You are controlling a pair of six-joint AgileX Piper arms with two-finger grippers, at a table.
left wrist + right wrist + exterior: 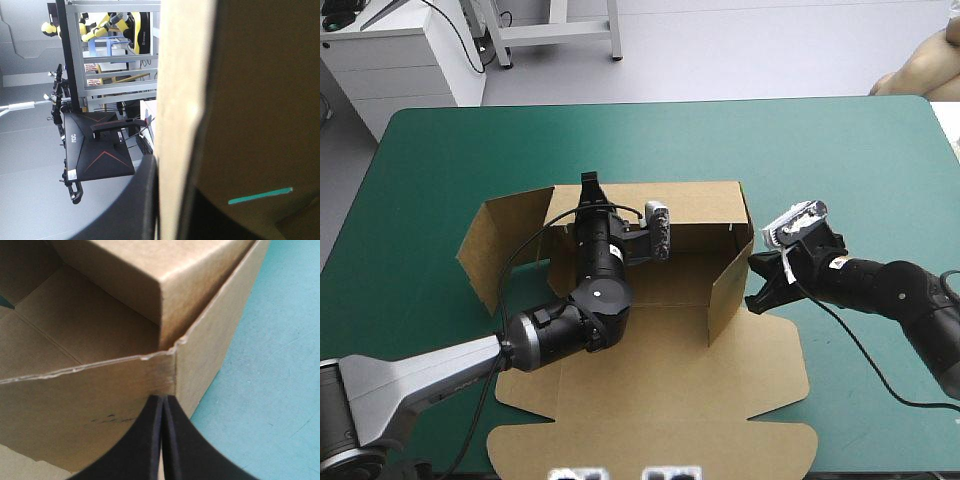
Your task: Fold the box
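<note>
Left claw (590, 188) pinches the back wall of the box (660, 395) — right claw (756, 298), closed tight, touches its right wall. Box lies long side-to-side — bare teal-green cover (860, 160) beyond it.

Colour check from my end: the box (720, 380) is plain brown all over with no print. There are just a few dark smudges (107, 417) on one outer wall and a paler tan along its cut edge (177, 100). The cover (840, 140) under it is flat teal-green, no pattern. The left gripper (588, 182) and right gripper (164, 398) both have black fingers. The left arm (410, 375) goes grey further back, and the right arm (880, 285) is black with a small white label (838, 264).
</note>
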